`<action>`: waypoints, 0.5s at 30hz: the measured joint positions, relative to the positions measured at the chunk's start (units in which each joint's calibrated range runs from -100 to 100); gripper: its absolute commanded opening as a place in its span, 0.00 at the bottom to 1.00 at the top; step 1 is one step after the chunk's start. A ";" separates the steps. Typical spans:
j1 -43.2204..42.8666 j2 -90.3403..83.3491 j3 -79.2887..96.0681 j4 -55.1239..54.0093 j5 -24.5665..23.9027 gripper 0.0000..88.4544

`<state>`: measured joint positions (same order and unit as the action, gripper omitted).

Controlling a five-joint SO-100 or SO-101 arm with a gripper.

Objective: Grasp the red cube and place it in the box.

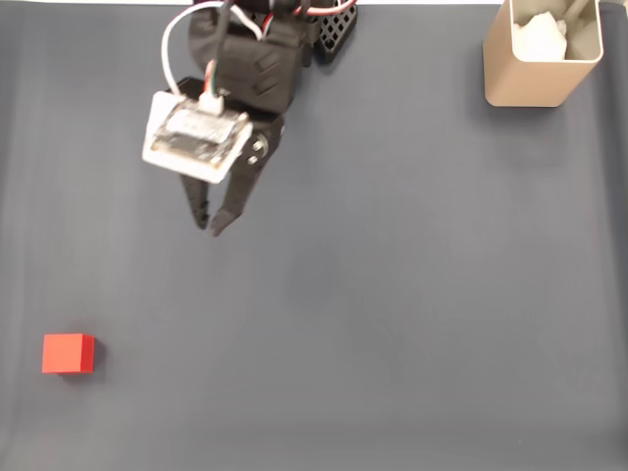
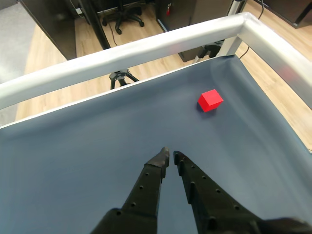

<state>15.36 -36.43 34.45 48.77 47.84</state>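
Note:
The red cube (image 1: pixel 68 353) sits on the dark grey mat near the lower left corner in the fixed view. In the wrist view the red cube (image 2: pixel 210 100) lies ahead and to the right, close to the mat's far corner. My gripper (image 1: pixel 209 226) hangs over the upper left part of the mat, well away from the cube. Its black fingers are almost touching at the tips with nothing between them, as the wrist view of the gripper (image 2: pixel 170 154) shows. The beige box (image 1: pixel 530 83) stands at the top right with something white inside.
The black perforated robot base (image 1: pixel 332 29) is at the top centre. A white circuit board (image 1: pixel 196 135) with wires rides on the wrist. A silver rail (image 2: pixel 146 46) borders the mat's far edge, with wooden floor and an office chair beyond.

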 measured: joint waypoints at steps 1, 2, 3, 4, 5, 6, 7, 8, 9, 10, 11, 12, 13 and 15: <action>0.52 1.30 -1.08 0.00 0.00 0.00; 1.04 2.61 -2.08 0.00 -0.05 0.00; 1.56 3.99 -3.25 0.00 -0.05 0.00; 2.00 5.38 -4.34 0.00 -0.05 0.00; 2.52 6.69 -5.52 0.00 0.00 0.00; 2.97 7.99 -6.60 0.00 -0.05 0.00; 3.34 9.29 -7.78 0.00 -0.05 0.00; 3.71 10.51 -8.95 0.00 -0.05 0.00; 4.01 11.81 -10.04 0.00 -0.05 0.00; 4.30 13.03 -11.21 0.00 -0.10 0.00; 4.53 14.16 -12.39 0.00 -0.05 0.00; 4.75 15.28 -13.56 0.00 0.10 0.00; 4.90 16.33 -14.65 0.00 0.20 0.00; 5.34 18.50 -17.09 0.00 0.24 0.01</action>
<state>20.70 -17.93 17.36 48.77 48.08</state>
